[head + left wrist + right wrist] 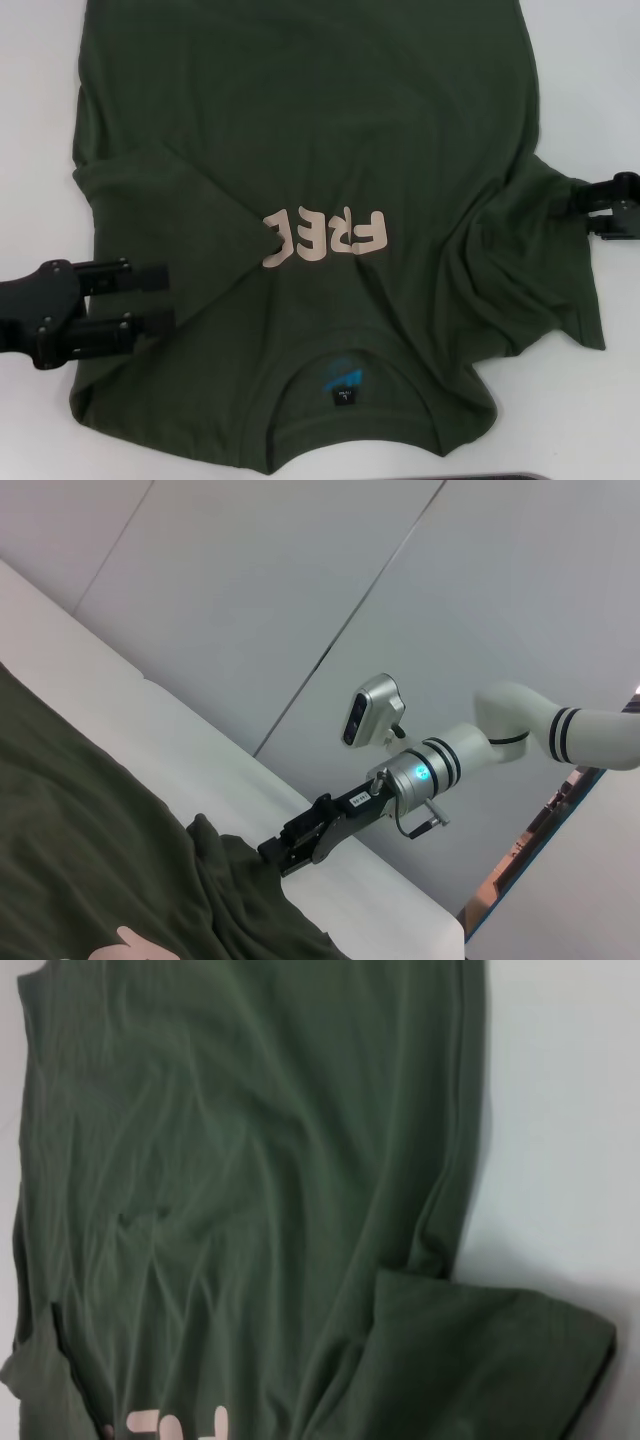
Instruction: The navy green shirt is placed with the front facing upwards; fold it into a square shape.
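Note:
The navy green shirt (330,130) lies front up on the white table (40,120), its collar (345,385) nearest me. Its left sleeve side is folded inward over the chest and covers the end of the pale "FREE" lettering (325,238). My left gripper (165,298) hovers open over that folded edge, nothing between its fingers. At the right sleeve (545,250), my right gripper (580,200) is closing on the sleeve's edge, with wrinkles running toward it. The left wrist view shows the right gripper (280,855) at the raised fabric. The right wrist view shows the shirt (230,1190) and some white table.
Bare white table (590,80) flanks the shirt on both sides. A dark strip (500,477) lies at the table's near edge. Grey wall panels (250,600) stand behind the table in the left wrist view.

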Controlling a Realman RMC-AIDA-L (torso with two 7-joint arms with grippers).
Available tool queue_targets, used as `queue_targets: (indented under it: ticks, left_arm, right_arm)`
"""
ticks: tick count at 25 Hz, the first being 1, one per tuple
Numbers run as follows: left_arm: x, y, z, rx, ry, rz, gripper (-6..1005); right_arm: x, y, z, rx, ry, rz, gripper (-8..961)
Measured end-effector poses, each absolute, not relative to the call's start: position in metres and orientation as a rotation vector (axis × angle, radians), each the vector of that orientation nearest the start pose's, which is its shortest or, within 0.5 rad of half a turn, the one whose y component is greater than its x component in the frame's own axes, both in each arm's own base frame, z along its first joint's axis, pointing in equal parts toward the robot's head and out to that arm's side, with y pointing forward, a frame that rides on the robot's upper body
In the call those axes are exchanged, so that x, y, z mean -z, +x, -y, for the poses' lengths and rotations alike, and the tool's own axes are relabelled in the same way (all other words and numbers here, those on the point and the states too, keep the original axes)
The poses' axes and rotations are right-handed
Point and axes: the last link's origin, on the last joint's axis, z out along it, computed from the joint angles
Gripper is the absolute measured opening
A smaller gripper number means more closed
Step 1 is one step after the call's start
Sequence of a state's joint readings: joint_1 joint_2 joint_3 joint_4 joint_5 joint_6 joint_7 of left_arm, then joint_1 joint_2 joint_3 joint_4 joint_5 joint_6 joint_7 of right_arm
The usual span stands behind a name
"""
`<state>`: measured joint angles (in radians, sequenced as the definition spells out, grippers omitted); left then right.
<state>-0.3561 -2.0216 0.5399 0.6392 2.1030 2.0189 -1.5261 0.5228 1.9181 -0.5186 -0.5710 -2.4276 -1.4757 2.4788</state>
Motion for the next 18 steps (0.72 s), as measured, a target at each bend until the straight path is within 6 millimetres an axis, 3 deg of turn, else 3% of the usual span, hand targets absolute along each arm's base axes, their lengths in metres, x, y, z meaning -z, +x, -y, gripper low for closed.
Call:
queue_targets:
  ticks: [6, 17, 18]
  left_arm:
    - [-0.0358, -0.2968, -0.2344, 0.982, -2.855, 1.030, 663]
    - [-0.0360, -0.2964, -0.2352, 0.983, -2.854, 1.028, 662]
    - [-0.0360, -0.2962, -0.2355, 0.983, -2.854, 1.027, 662]
  right_arm:
    - [-0.0523, 0.3569, -0.3172, -0.348, -1.920, -2.136, 425]
    - [-0.0580, 0.3610, -0.3147, -0.348, -1.905, -2.138, 13]
    - [-0.0583, 0.3610, -0.3145, -0.346, -1.907, -2.137, 13]
